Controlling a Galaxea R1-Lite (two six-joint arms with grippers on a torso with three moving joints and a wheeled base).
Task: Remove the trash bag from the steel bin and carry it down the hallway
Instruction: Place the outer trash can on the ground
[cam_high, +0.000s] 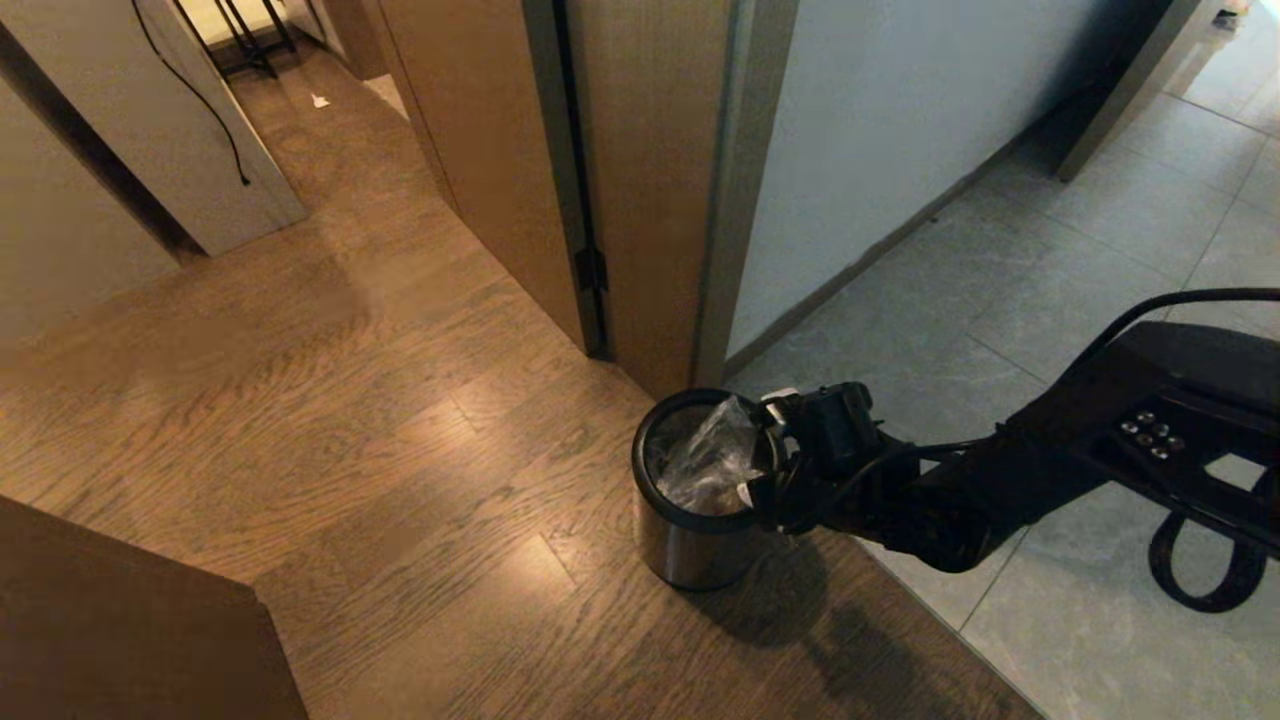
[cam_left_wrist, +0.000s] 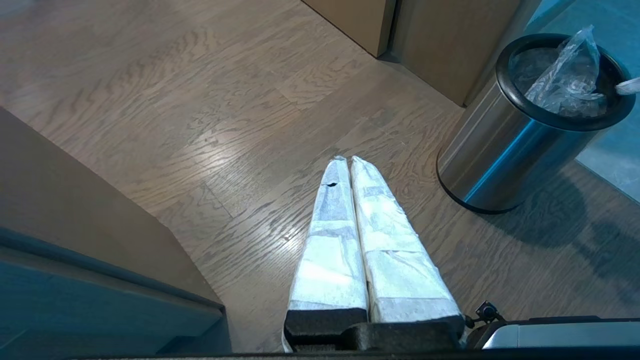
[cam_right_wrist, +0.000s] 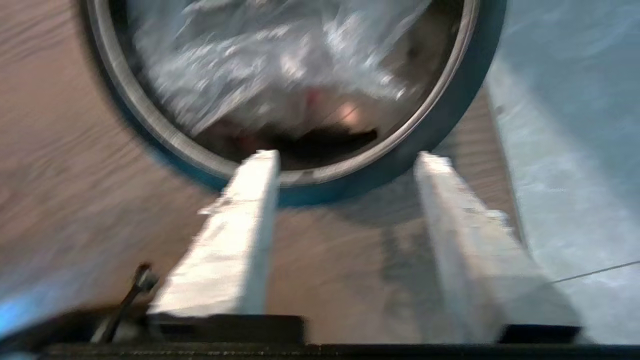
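Beside the door frame, where the wood floor (cam_high: 300, 420) meets the grey tiles (cam_high: 1080, 260), you have the steel bin (cam_high: 690, 545) standing upright, with the wooden door (cam_high: 480, 150) behind it. Your trash bag (cam_high: 712, 460) is inside the bin — clear and crinkled, with one peak of plastic poking up above the black rim on the bin's right side.

Your right gripper (cam_right_wrist: 345, 160) reaches in from the right over the tiles and sits at the right edge of the rim. Its two pale, wrapped fingers (cam_right_wrist: 235, 225) stand well apart with nothing between them; in the right wrist view they frame the near part of the rim, tips just at it, and the bag fills the opening beyond. That view is blurred, so you cannot tell whether a fingertip touches the plastic.

Your left gripper (cam_left_wrist: 346, 159) hangs over bare wood to the left of the bin, well clear of it — fingers pressed together along their length, holding nothing. A dark piece of furniture (cam_high: 130, 620) fills the near left corner.
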